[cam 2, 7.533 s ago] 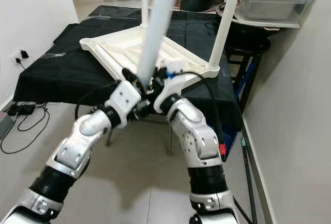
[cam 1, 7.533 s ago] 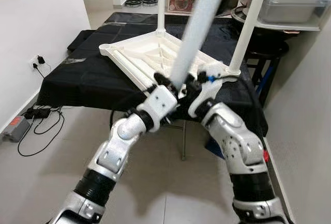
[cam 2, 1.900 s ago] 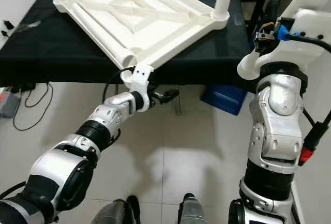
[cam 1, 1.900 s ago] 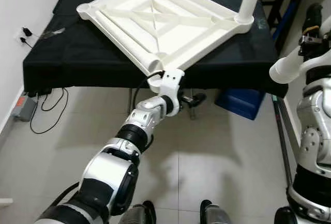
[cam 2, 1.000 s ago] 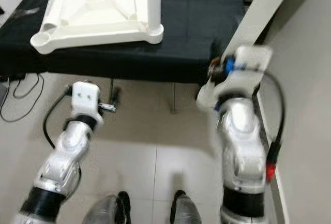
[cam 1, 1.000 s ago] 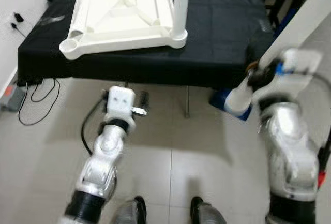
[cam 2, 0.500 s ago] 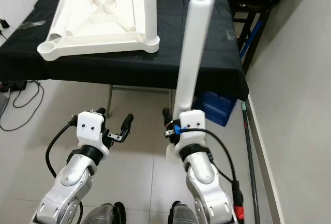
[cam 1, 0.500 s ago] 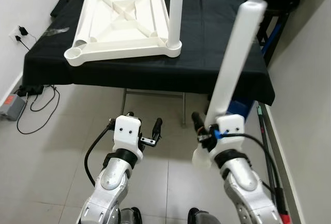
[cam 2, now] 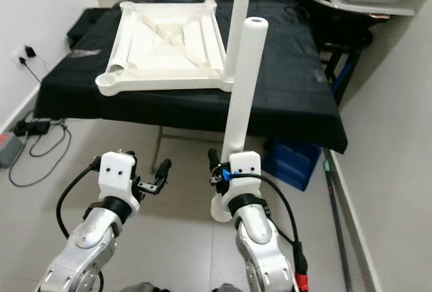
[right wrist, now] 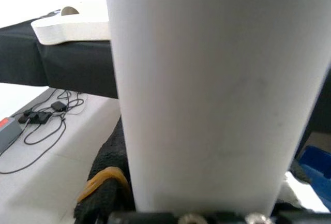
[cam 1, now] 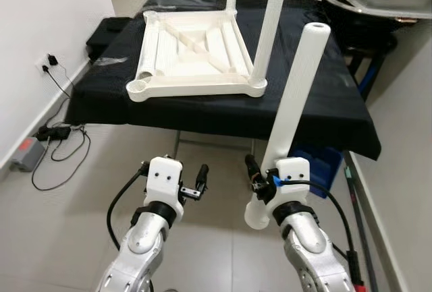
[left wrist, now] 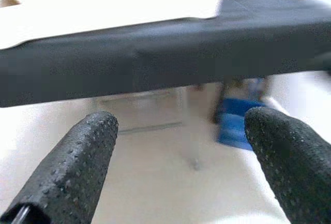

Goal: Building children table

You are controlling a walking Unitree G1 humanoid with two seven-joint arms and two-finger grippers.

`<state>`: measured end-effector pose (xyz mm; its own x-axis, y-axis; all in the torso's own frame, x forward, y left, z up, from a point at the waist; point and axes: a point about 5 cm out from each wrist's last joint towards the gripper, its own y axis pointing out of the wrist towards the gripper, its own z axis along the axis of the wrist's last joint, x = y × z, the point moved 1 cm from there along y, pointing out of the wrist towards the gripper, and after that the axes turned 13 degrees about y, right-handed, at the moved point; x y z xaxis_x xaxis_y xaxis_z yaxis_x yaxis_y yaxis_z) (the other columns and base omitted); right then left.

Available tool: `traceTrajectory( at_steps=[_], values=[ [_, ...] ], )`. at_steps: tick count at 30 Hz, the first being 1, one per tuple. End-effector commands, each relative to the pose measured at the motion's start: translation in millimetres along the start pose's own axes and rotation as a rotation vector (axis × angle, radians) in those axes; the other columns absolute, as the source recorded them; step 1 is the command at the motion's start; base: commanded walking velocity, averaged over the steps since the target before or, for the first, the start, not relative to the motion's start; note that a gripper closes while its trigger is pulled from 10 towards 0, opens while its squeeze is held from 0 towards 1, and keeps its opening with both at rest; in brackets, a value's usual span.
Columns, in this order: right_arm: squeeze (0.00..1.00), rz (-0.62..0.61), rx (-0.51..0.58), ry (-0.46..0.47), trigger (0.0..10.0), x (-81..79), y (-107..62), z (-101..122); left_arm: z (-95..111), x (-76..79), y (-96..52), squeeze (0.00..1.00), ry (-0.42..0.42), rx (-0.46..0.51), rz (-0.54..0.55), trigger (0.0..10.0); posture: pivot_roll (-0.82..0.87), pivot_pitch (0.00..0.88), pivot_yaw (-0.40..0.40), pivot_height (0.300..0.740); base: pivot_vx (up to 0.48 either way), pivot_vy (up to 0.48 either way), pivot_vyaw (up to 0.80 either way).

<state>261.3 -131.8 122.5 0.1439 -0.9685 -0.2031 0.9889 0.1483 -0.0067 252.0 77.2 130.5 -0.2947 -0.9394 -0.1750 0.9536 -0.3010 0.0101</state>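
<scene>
Gripping a white table leg [cam 1: 291, 117], our right gripper [cam 1: 260, 183] holds it upright before the table top [cam 1: 192, 56]. Our left gripper [cam 1: 192, 185] hangs open, empty; its wrist camera sees a blue box [left wrist: 237, 123] underneath.

You see a black cloth [cam 1: 317, 96] draped over the work surface, hanging down its front edge. On the tiled floor [cam 1: 74, 224] by the white wall [cam 1: 40, 29], cables [cam 1: 57, 150] run from a wall socket [cam 1: 47, 61]. A blue box [cam 1: 317, 160] sits underneath.
</scene>
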Motion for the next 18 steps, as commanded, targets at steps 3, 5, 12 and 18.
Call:
traceTrajectory(
  at_steps=[3,5,12,18],
  values=[
    [0.0,0.01,0.027,-0.002,10.0,-3.2,1.1,2.7,-4.2,1.0,-1.7,0.0,0.025,-0.025,-0.013,10.0,0.08,0.077,-0.021,0.74,0.0,0.48,0.0],
    [0.0,0.015,0.029,0.0,10.0,-3.6,1.2,2.5,-2.0,0.9,-1.8,0.0,0.009,-0.013,-0.014,10.0,0.08,0.075,-0.022,0.74,0.0,0.48,0.0],
    [0.0,0.019,0.024,-0.003,10.0,-4.0,1.3,1.3,-1.1,-0.6,-2.0,0.0,0.006,-0.011,-0.006,10.0,0.08,0.076,-0.026,0.74,0.0,0.479,0.0],
    [0.0,0.023,0.027,-0.003,10.0,-4.4,1.5,1.1,-3.3,-0.5,-1.5,0.0,0.02,-0.028,-0.002,10.0,0.08,0.079,-0.026,0.74,0.0,0.077,0.0]
  ],
)
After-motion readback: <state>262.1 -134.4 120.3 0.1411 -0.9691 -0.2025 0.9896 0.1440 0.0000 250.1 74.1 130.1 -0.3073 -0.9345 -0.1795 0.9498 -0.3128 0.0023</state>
